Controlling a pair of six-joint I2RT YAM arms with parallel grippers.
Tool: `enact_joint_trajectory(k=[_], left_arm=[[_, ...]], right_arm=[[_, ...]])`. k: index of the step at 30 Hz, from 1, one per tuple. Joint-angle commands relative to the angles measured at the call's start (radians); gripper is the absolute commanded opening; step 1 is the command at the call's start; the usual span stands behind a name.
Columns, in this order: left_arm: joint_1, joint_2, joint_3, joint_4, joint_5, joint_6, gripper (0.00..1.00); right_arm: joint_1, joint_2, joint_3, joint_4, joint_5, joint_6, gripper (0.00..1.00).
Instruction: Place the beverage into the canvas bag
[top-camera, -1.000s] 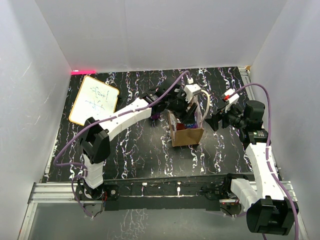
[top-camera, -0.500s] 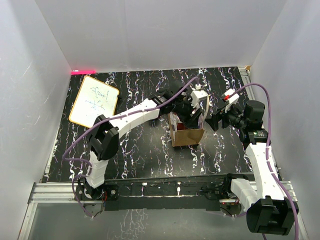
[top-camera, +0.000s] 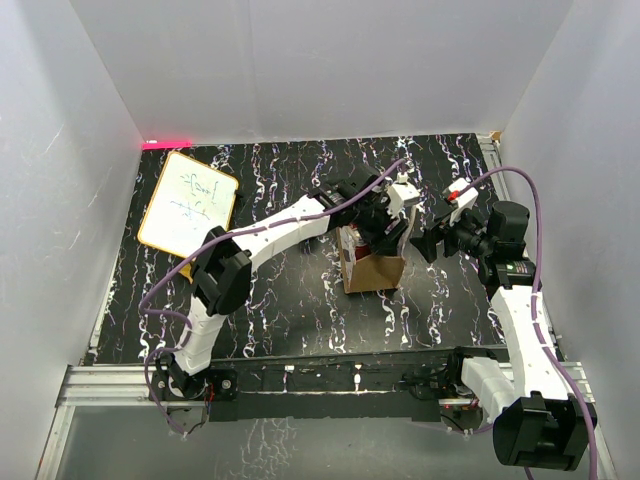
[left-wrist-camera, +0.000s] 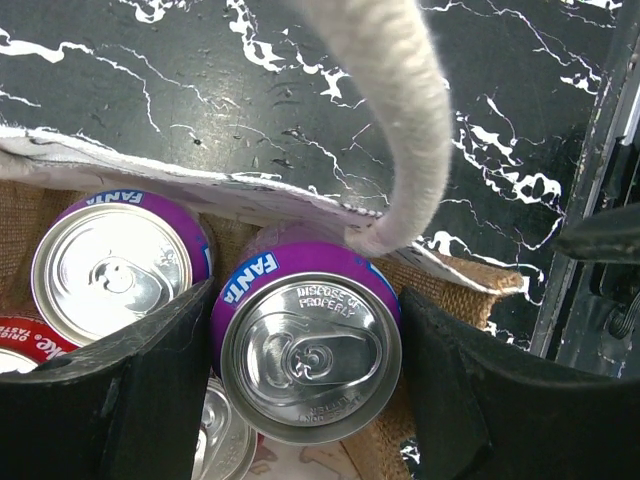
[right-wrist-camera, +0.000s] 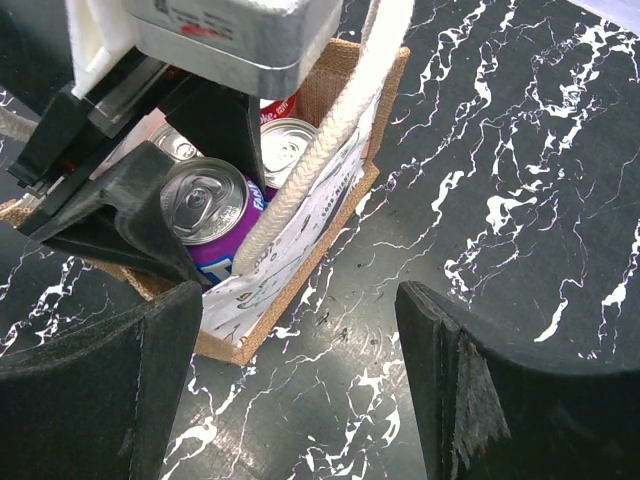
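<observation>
The tan canvas bag (top-camera: 376, 272) stands at the table's middle, its cream handle (left-wrist-camera: 400, 120) looping over the opening. My left gripper (top-camera: 386, 226) reaches down into the bag and is shut on a purple Fanta can (left-wrist-camera: 310, 355), upright, its fingers (left-wrist-camera: 120, 400) pressed on both sides. The can sits inside the bag's right end, next to the burlap wall (left-wrist-camera: 445, 285). In the right wrist view the can (right-wrist-camera: 205, 205) shows low in the bag (right-wrist-camera: 300, 245). My right gripper (top-camera: 430, 243) is open and empty, just right of the bag, over bare table.
Another purple Fanta can (left-wrist-camera: 110, 275), a red can (left-wrist-camera: 15, 345) and a silver can top (left-wrist-camera: 225, 440) are in the bag. A small whiteboard (top-camera: 188, 200) lies at the back left. White walls enclose the black marbled table.
My left gripper has moved right and down into the bag with the purple can. The right arm has not moved.
</observation>
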Motion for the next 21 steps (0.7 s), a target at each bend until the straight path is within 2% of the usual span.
enact_joint_trajectory(k=[1,7,21], left_arm=[[-0.014,-0.042,0.039,0.031,-0.032,-0.077,0.00],[-0.018,-0.101,-0.028,0.089,-0.093,-0.186,0.00],[-0.056,-0.073,-0.075,0.082,-0.298,-0.213,0.00]], right_arm=[[-0.006,-0.015,-0.005,0.059,-0.007,0.001,0.81],[-0.006,-0.015,-0.005,0.059,-0.009,-0.002,0.81],[-0.007,-0.013,-0.007,0.060,-0.002,-0.003,0.81]])
